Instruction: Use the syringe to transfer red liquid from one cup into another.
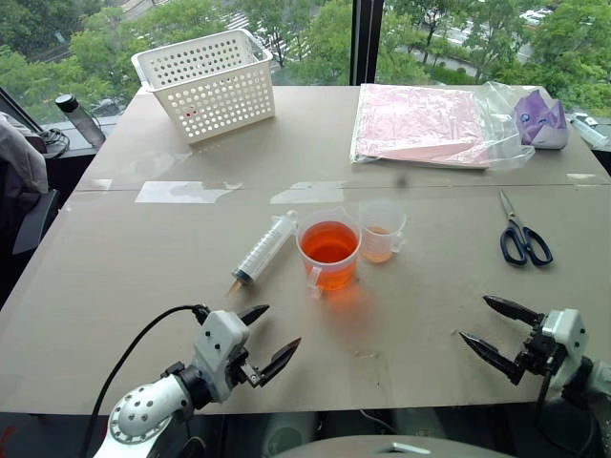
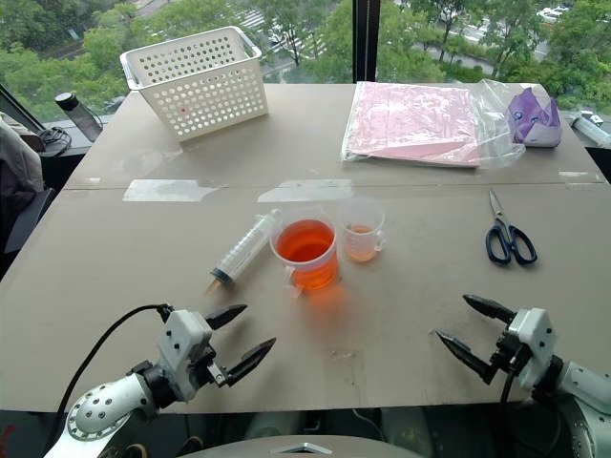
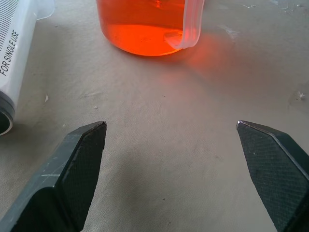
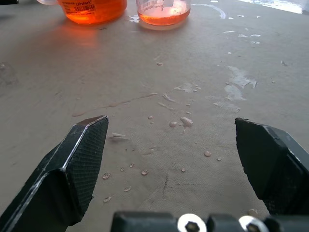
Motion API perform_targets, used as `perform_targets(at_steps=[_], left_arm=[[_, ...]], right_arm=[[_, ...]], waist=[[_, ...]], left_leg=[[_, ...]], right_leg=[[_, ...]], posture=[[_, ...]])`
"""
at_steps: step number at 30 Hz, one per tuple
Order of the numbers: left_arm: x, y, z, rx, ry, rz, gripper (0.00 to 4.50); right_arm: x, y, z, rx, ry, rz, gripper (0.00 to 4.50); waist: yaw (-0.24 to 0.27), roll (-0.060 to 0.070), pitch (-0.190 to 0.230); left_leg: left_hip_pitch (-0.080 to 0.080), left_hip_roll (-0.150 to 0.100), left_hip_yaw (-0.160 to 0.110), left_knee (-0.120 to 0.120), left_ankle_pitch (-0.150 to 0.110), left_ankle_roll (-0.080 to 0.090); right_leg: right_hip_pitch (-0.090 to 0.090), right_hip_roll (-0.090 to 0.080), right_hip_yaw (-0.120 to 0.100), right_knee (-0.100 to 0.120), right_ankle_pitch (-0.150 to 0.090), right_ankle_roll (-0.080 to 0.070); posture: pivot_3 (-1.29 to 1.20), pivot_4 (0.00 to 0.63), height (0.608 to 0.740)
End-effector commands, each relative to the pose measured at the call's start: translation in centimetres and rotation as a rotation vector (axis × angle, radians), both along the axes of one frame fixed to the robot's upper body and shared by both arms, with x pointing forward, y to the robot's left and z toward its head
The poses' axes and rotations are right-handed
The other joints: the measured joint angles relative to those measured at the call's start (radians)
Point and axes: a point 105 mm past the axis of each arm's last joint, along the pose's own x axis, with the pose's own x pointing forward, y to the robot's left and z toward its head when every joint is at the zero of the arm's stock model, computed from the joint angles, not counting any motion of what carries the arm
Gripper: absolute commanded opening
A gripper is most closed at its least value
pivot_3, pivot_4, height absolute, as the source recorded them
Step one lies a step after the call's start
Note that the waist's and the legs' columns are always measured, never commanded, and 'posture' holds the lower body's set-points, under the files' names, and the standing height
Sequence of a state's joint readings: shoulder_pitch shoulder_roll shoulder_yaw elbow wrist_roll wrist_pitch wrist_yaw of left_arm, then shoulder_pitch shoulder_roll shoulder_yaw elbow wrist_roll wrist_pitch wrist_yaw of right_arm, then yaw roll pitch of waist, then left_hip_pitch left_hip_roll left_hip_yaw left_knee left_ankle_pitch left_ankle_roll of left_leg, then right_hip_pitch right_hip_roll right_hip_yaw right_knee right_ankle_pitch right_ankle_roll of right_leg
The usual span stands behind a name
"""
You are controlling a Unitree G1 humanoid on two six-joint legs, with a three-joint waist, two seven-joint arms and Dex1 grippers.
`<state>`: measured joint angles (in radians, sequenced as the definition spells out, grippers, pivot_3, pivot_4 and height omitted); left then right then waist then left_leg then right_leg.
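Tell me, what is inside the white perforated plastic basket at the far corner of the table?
Nothing shows above the rim of the white perforated plastic basket. Its holed walls hide most of the inside and the bottom, so something low in there could go unseen.

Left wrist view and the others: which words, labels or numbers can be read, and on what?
"FOR SINGLE USE", on the barrel of the large clear plastic syringe, beside its printed graduation marks.
White barcode sticker on the wider clear handled beaker of orange-red liquid: print too small to read.
Printed marks on the smaller, narrower clear plastic cup: too blurred to read.
White perforated plastic basket: a small red mark, unreadable.
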<state>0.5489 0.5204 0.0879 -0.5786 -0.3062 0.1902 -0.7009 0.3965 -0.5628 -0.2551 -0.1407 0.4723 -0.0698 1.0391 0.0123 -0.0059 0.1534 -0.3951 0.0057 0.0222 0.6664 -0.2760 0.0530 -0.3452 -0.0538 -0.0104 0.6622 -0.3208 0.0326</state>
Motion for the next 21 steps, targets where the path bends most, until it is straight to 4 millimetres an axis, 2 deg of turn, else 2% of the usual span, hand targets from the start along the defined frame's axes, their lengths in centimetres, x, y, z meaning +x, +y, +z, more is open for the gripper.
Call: perform_targets(at_steps=[1,6,11,14,19,21], left_arm=[[0.3,-0.2,1.5,0.030,-0.067,-0.030,4.39],[1.9,0.7,3.9,0.055,-0.117,0.024,4.39],[4.6,2.8,7.0,0.014,-0.140,0.129,4.39],[6.9,3.2,8.9,0.002,-0.113,0.203,4.39],[9.2,2.7,9.6,0.107,-0.025,0.251,4.39],[10.1,2.7,9.1,0.168,0.047,0.272,4.39]], right_arm=[[0.1,0.5,1.6,0.038,-0.045,0.024,4.50],[0.6,1.9,4.9,0.125,-0.084,0.105,4.50],[1.0,3.9,8.4,0.136,-0.134,0.253,4.50],[2.1,5.1,11.8,0.162,-0.185,0.338,4.50],[2.5,6.5,15.1,0.145,-0.214,0.432,4.50],[2.7,7.0,16.2,0.156,-0.227,0.448,4.50]], waist=[[0.000,0.000,0.000],[0.000,0.000,0.000],[0.001,0.000,0.000],[0.001,0.000,0.001],[0.001,-0.002,0.001],[0.002,-0.003,0.002]], left_leg=[[0.000,0.000,0.000,0.000,0.000,0.000],[0.000,0.000,0.000,0.000,0.000,0.000],[0.000,0.000,-0.001,0.000,0.000,0.000],[-0.001,0.000,-0.001,0.001,0.000,0.000],[-0.001,0.000,-0.002,0.002,0.000,0.000],[-0.003,0.000,-0.002,0.002,0.001,-0.001]], right_leg=[[0.000,0.000,0.000,0.000,0.000,0.000],[0.000,0.000,0.000,0.000,0.000,0.001],[0.000,0.000,-0.001,0.000,0.002,0.003],[0.000,0.000,-0.002,0.001,0.002,0.003],[0.000,0.001,-0.003,0.002,0.002,0.004],[0.000,0.002,-0.003,0.001,0.002,0.005]], posture=[[0.00,0.150,0.740],[0.00,0.150,0.740],[0.00,0.150,0.740],[0.00,0.150,0.740],[0.00,0.150,0.740],[0.00,0.150,0.740]])
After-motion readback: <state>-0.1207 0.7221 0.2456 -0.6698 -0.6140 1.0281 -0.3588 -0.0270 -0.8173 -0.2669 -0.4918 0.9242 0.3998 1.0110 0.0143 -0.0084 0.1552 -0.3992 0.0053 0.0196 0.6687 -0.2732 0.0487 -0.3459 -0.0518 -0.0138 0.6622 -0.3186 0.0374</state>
